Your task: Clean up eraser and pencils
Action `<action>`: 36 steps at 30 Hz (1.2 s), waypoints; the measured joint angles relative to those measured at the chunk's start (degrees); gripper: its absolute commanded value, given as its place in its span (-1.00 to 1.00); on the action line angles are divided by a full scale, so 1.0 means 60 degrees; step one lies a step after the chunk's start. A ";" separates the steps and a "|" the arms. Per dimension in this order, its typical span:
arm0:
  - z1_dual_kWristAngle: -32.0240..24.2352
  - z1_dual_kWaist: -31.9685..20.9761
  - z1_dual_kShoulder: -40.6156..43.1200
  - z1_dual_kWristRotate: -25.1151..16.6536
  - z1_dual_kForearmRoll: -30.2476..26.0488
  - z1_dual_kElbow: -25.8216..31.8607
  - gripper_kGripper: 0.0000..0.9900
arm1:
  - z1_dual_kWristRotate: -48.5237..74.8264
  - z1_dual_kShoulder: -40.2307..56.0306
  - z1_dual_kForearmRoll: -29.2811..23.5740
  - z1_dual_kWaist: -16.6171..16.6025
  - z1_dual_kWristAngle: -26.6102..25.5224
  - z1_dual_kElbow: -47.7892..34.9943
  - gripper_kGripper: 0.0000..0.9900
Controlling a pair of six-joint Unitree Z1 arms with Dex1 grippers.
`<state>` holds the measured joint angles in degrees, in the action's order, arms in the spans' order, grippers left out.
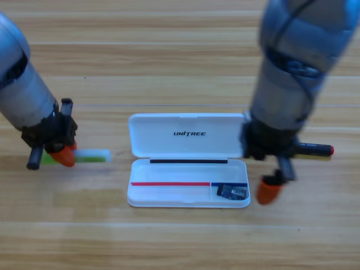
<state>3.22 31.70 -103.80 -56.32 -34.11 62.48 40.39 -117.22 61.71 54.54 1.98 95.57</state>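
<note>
While the eraser (232,192) lies in the case's (185,199) right compartment, both arms are low.
Left gripper (63,155) over green pencil (93,156); right gripper (270,190) beside case; left jaws nearly closed, right jaws' state unclear; black pencil (315,149) on bench (180,242).

Looks like a robotics lab / demo bench. Evidence: two grey industrial-style arms, left arm (22,95) and right arm (292,73), come in over a plain wooden desk (180,242) w/ plank grain. A white pencil case (188,160), lid open, carries a "UNITREE" logo, i.e. robot-maker branding. Only small stationery on the desk: a green-and-white pencil (93,156), a black pencil w/ red tip (315,149), and an eraser (232,192) in the case's small compartment. No walls or furniture visible.
</note>
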 measured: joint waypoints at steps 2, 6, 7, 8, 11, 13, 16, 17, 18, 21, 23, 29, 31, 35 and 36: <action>-0.0001 0.0142 0.0067 0.0033 -0.0491 0.0328 -1.00 | 0.0000 0.0462 0.0005 0.0014 -0.0222 -0.0689 0.85; -0.0001 0.0652 0.0073 0.0331 -0.1172 0.0887 -1.00 | 0.0000 0.1179 0.0031 0.0047 -0.0443 -0.1886 0.85; -0.0001 0.0800 0.0073 0.0431 -0.1270 0.1019 -1.00 | 0.0000 0.1303 0.0034 0.0045 -0.0443 -0.2074 0.85; -0.0001 0.0966 0.0073 0.0552 -0.1400 0.1173 -1.00 | 0.0000 0.1441 0.0037 0.0031 -0.0443 -0.2268 0.85; -0.0001 0.1402 0.0071 0.0796 -0.1719 0.1648 -1.00 | 0.0001 0.1578 0.0037 -0.0114 -0.0433 -0.2622 0.85; -0.0001 0.1649 0.0070 0.0983 -0.1849 0.1940 -1.00 | 0.0058 0.1578 0.0037 -0.0308 -0.0432 -0.2769 0.85; -0.0001 0.1988 0.0031 0.1170 -0.1918 0.2214 -1.00 | 0.0270 0.1578 0.0003 -0.0740 -0.0411 -0.2796 0.85; -0.0001 0.2095 0.0002 0.1239 -0.1925 0.2281 -1.00 | 0.0383 0.1578 -0.0038 -0.0900 -0.0391 -0.2797 0.85; -0.0001 0.2191 -0.0048 0.1303 -0.1930 0.2343 -1.00 | 0.0499 0.1577 -0.0108 -0.1064 -0.0344 -0.2797 0.85; -0.0001 0.2372 -0.0222 0.1479 -0.1938 0.2427 -1.00 | 0.0872 0.1523 -0.0446 -0.1542 -0.0221 -0.2800 0.85; -0.0001 0.2470 -0.0418 0.1517 -0.1947 0.2492 -1.00 | 0.1135 0.1381 -0.0905 -0.1867 -0.0073 -0.2801 0.85; -0.0001 0.2611 -0.0989 0.1550 -0.1957 0.2699 -1.00 | 0.1691 0.0830 -0.1465 -0.2644 0.0130 -0.2665 0.85; -0.0001 0.2688 -0.1119 0.1644 -0.1959 0.2855 -1.00 | 0.1924 0.0598 -0.1597 -0.2825 0.0130 -0.2533 0.85; -0.0001 0.2893 -0.1193 0.1912 -0.2037 0.3135 -1.00 | 0.2271 0.0204 -0.1820 -0.3023 0.0130 -0.2247 0.85; -0.0001 0.2958 -0.1193 0.1974 -0.2085 0.3183 -1.00 | 0.2307 0.0124 -0.1841 -0.3048 0.0129 -0.2139 0.85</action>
<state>3.21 49.44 -110.96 -44.48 -46.62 81.58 54.23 -116.47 50.66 36.26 2.75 82.74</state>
